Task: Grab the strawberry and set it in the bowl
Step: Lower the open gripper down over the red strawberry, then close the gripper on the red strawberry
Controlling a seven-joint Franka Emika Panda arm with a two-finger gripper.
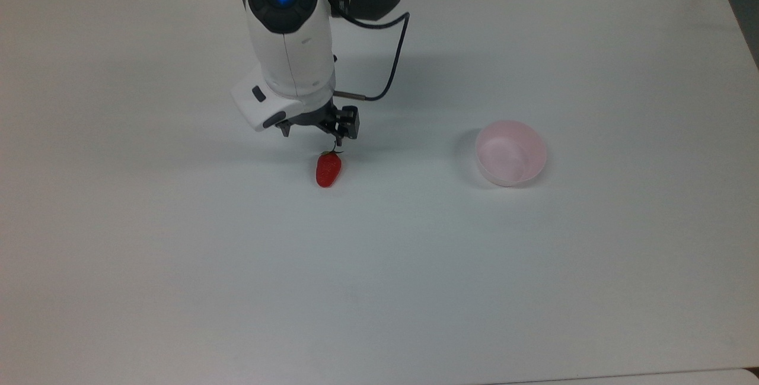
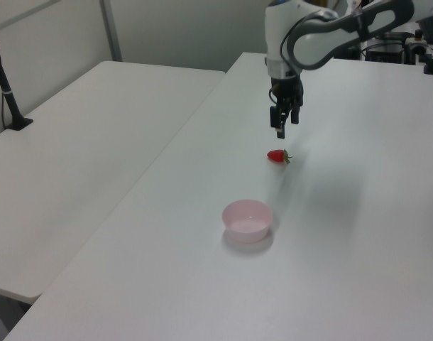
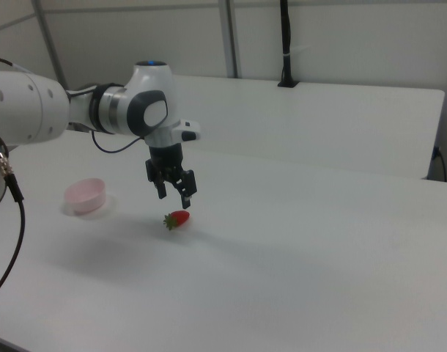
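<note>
Evidently nothing is being held: gripper [image 3: 175, 194], fingers parted, is hovering above strawberry [image 1: 328, 169]; bowl [image 1: 510, 153], at strawberry's 3 o'clock in top view, is sitting empty.

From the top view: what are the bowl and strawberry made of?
Bowl: looks like thin translucent plastic, pale pink, with the white table glowing through its walls. Strawberry: probably a plastic or rubber replica, uniformly bright red with a slight sheen; real fruit can't be ruled out.
</note>
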